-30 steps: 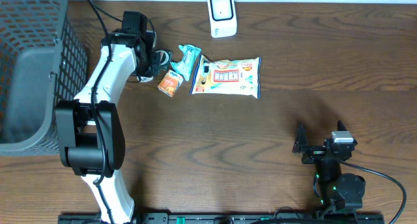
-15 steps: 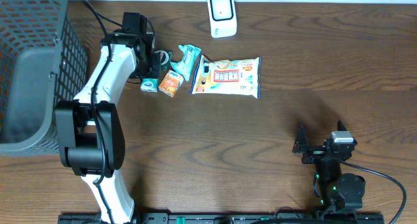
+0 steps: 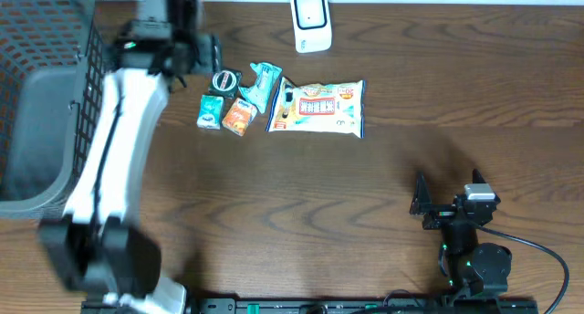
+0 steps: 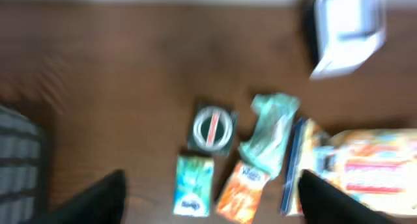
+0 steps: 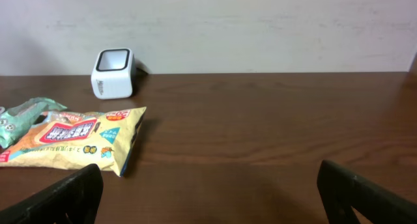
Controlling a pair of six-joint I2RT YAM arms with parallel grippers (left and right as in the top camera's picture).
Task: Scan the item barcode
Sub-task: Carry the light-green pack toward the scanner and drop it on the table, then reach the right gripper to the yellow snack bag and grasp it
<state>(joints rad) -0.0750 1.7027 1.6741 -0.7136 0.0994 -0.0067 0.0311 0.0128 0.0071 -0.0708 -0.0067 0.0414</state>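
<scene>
Risen from the table's point(image 3: 365, 186) far edge, left gripper point(image 4: 212, 201) hangs empty, jaws apart; right gripper point(image 5: 212, 198) likewise. Teal carton point(image 3: 210, 111) looks light, stiff: pinch its long sides.

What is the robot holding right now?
Nothing. The left gripper and right gripper are both open and empty; the snack packets lie on the table.

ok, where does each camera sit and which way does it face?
Overhead: above the table, looking straight down; left arm and right gripper show.
Left wrist: raised, looking down at small packets; own fingers at bottom corners.
Right wrist: low, looking level toward the wall; own fingers at bottom corners.
Shared: all three see the scanner and snack bag.
</scene>
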